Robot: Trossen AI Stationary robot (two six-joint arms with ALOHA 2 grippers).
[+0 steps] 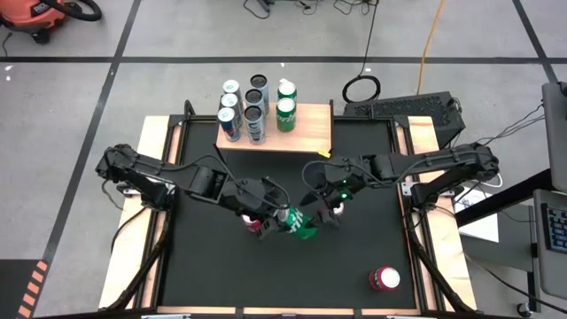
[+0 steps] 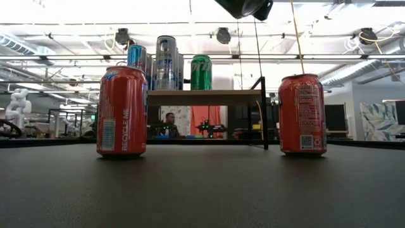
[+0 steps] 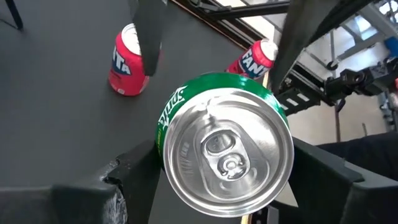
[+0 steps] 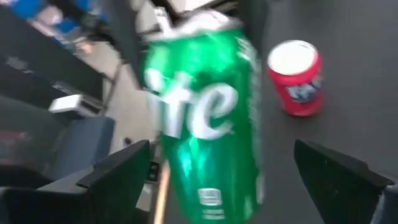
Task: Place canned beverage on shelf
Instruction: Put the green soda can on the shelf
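A green Sprite can (image 1: 299,223) hangs above the middle of the black table, lying on a slant, with my left gripper (image 1: 282,218) shut on it. Its silver top (image 3: 225,152) faces the left wrist camera. My right gripper (image 4: 227,180) is open, and its fingers stand on either side of the can's bottom end (image 4: 214,186) with a gap on each side. The wooden shelf (image 1: 306,133) at the table's far edge carries several cans (image 1: 244,111) standing on their bases, among them a green one (image 1: 285,106). My left gripper pinches the green can's wall just below its top rim (image 3: 161,140) between its two fingers (image 3: 134,177), one on each side. The fingers reach along the can from its top end. The can is lifted clear of the table and tilted off upright.
Three red Fanta cans stand on the table: one (image 1: 384,279) near the front right, one under my left gripper, one under my right gripper. The shelf's right third (image 1: 314,128) is bare wood. The low view shows two of the red cans (image 2: 122,111) (image 2: 302,114) in front of the shelf (image 2: 202,96).
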